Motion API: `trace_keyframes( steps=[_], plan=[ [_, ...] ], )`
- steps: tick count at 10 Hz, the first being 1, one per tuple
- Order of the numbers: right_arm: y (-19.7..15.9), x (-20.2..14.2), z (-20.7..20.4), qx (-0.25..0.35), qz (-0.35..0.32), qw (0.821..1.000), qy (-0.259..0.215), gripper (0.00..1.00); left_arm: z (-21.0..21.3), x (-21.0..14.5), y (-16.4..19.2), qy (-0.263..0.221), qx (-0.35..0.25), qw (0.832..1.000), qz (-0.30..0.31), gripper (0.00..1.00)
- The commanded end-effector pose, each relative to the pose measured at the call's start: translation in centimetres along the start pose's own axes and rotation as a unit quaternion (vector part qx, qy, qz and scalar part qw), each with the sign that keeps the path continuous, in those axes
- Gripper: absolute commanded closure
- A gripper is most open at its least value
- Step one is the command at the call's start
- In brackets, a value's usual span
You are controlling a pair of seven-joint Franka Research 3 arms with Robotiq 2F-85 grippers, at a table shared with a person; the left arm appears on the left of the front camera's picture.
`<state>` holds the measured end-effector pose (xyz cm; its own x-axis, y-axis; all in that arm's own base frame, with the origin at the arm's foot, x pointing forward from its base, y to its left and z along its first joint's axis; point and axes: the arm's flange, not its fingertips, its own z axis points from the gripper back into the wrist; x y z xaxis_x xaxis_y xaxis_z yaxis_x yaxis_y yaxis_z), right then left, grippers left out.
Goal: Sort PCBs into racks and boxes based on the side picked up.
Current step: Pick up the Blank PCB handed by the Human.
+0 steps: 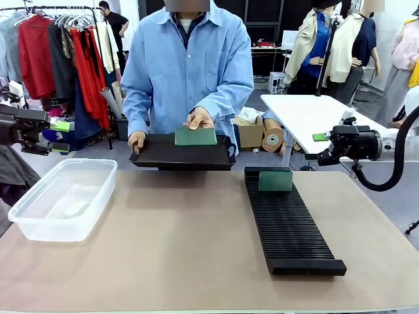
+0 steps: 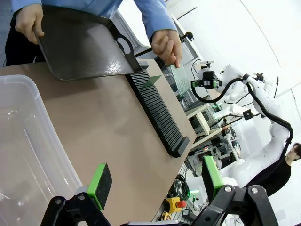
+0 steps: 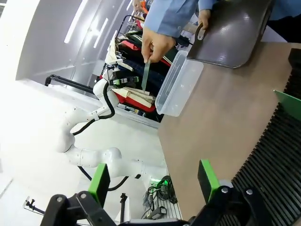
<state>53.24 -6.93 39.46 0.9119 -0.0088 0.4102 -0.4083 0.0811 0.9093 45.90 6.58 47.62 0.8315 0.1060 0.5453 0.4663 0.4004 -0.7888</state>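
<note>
Across the table a person holds a smooth black tray (image 1: 183, 156) in one hand and a green PCB (image 1: 196, 137) upright over it in the other hand (image 1: 198, 120). The same PCB (image 3: 146, 75) hangs from the person's fingers in the right wrist view. Another PCB (image 1: 275, 180) stands in the far end of the ribbed black rack (image 1: 288, 222). The clear box (image 1: 62, 196) sits at the left. My left gripper (image 1: 62, 136) hovers open off the table's left side. At the right side my right gripper (image 1: 321, 147) hovers open. Both grippers (image 2: 155, 179) (image 3: 154, 181) hold nothing.
The brown tabletop (image 1: 177, 248) between box and rack is bare. A white table (image 1: 308, 114), cardboard boxes (image 1: 252, 134) and a clothes rail (image 1: 59, 52) stand behind the person. Seen from the left wrist, the rack (image 2: 157, 110) runs toward the table's edge.
</note>
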Motion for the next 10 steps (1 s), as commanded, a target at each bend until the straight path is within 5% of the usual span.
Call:
trace_keyframes(
  steps=[1,10],
  plan=[
    [-0.52,0.70,0.17,-0.002,0.004,1.000,0.002,0.00,0.05,0.02,-0.09,0.000,-0.001,1.000,0.000,0.00],
    [-0.52,0.70,0.17,-0.002,0.004,1.000,0.002,0.00,0.05,0.02,-0.09,0.000,-0.001,1.000,0.000,0.00]
  ],
)
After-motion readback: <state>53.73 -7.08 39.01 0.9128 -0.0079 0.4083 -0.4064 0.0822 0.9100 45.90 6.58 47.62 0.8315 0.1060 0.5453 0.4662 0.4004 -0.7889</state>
